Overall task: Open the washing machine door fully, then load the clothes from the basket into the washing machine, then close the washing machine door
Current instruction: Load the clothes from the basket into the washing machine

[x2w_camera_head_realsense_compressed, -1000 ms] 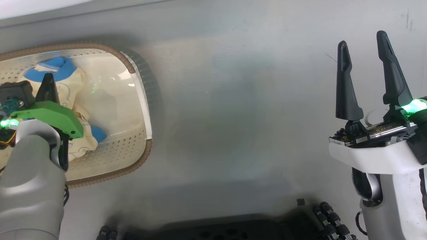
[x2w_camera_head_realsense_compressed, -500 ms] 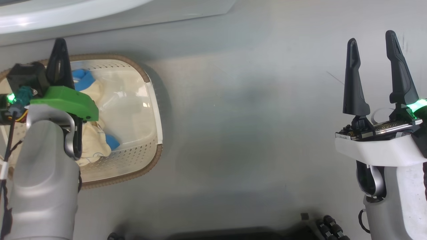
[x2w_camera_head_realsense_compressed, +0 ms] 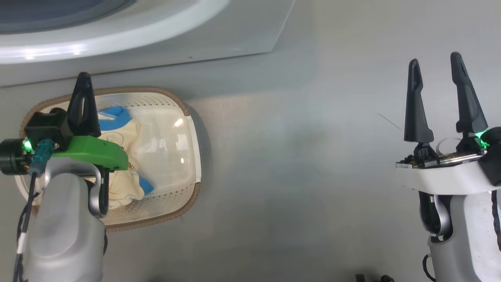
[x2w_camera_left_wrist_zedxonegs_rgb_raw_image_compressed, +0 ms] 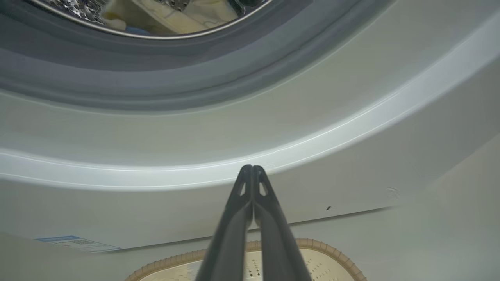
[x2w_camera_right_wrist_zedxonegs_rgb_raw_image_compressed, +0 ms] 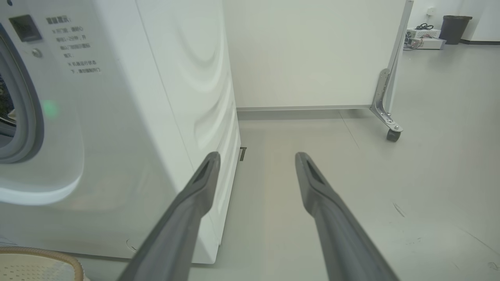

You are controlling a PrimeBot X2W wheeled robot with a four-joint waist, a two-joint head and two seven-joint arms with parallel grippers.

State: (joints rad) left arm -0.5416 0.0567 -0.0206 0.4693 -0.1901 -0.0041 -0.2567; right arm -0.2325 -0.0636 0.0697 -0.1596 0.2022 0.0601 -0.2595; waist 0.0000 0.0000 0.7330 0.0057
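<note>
A: vs a second back: head cam has tilted up, washer (x2w_camera_head_realsense_compressed: 156, 43) front now runs across top of head view. Left gripper (x2w_camera_head_realsense_compressed: 83, 77) has gone from over the clothes (x2w_camera_head_realsense_compressed: 123, 131) up to far edge of basket (x2w_camera_head_realsense_compressed: 168, 197)
B: left pincer state?
A: fingers pressed together, tips touching. Left wrist view has them aimed at washer's front, under the grey gasket (x2w_camera_left_wrist_zedxonegs_rgb_raw_image_compressed: 117, 78)
B: right one?
A: right gripper (x2w_camera_head_realsense_compressed: 435, 58) has fingers spread wide apart, hovers over bare floor (x2w_camera_head_realsense_compressed: 293, 156), well apart from basket, on its right. Right wrist view looks past washer's right front corner to a white partition (x2w_camera_right_wrist_zedxonegs_rgb_raw_image_compressed: 312, 50) on a caster (x2w_camera_right_wrist_zedxonegs_rgb_raw_image_compressed: 392, 134)
B: where's the clothes?
A: in basket, left half, bunched from far edge towards near edge. Blue bits at both ends, cream in between. Left arm (x2w_camera_head_realsense_compressed: 62, 235) covers part of it
B: drum?
A: cream cloth (x2w_camera_left_wrist_zedxonegs_rgb_raw_image_compressed: 183, 13) lying inside drum (x2w_camera_left_wrist_zedxonegs_rgb_raw_image_compressed: 66, 6), can't tell what garment
B: basket?
A: on floor, just in front of washer's bottom edge. Blue label (x2w_camera_left_wrist_zedxonegs_rgb_raw_image_compressed: 74, 242) on washer front sits near basket's far edge
</note>
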